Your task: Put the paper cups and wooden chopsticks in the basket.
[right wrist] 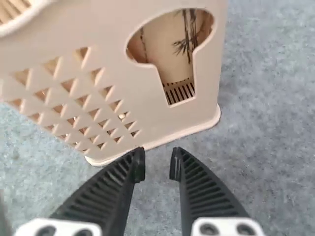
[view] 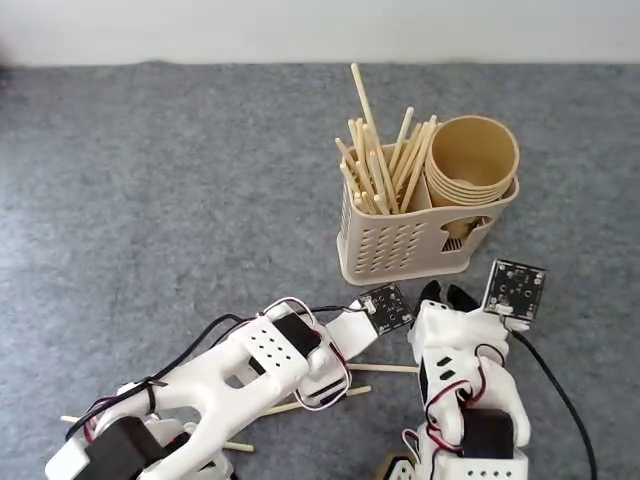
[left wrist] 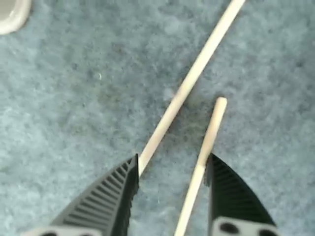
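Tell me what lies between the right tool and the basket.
Nothing: in the right wrist view, only a strip of bare grey carpet separates the right tool from the basket.

In the high view the left arm [view: 250, 365] covers most of the loose chopsticks [view: 388, 369] on the carpet [view: 150, 200]. In the left wrist view 2 chopsticks [left wrist: 184, 93] run past the frame's edge. The right wrist view cuts off the basket [right wrist: 98, 54], and its paper cup [right wrist: 170, 46] shows partly through a cutout.

Surface: grey fuzzy mat [view: 150, 200], covers whole tbl.
Bkgd: white wall [view: 300, 30], strip along far edge.
Light: even, soft shadows.
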Controlling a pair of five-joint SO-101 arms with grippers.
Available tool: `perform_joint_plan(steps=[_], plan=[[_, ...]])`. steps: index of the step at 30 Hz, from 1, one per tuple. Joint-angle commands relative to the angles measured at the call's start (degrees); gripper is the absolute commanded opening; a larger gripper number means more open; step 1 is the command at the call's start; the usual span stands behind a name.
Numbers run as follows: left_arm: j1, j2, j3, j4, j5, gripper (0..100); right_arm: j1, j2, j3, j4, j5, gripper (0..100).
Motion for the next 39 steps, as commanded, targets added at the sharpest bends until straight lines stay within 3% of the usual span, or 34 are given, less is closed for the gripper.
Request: perform_joint_plan(steps=[1, 7, 13, 16, 33, 39], plan=[[0.2, -1.2, -0.2, 0.5, -1.5, 22, -1.1, -0.8, -7.5, -0.7, 0.4, 10.0], [0.2, -0.8, -0.6, 0.6, -1.5, 22, -0.8, -0.8, -12.4, -0.7, 0.5, 10.0], [0.7, -0.8, -0.3, 3.7, -5.6, 22, 4.9, -0.8, -12.3, -0.2, 0.5, 10.0], [1.1, -0.9, -0.2, 3.5, -4.2, 22, 7.0, -0.8, -12.6, -0.7, 0.5, 10.0], [1.1, -0.3, -0.3, 1.8, -3.3, 22, 6.9, -0.8, -12.2, 0.0, 0.8, 10.0], [1.0, 11.3, -8.3, 5.8, -3.2, 21, 14.9, -0.8, -13.6, -0.4, 0.8, 10.0]])
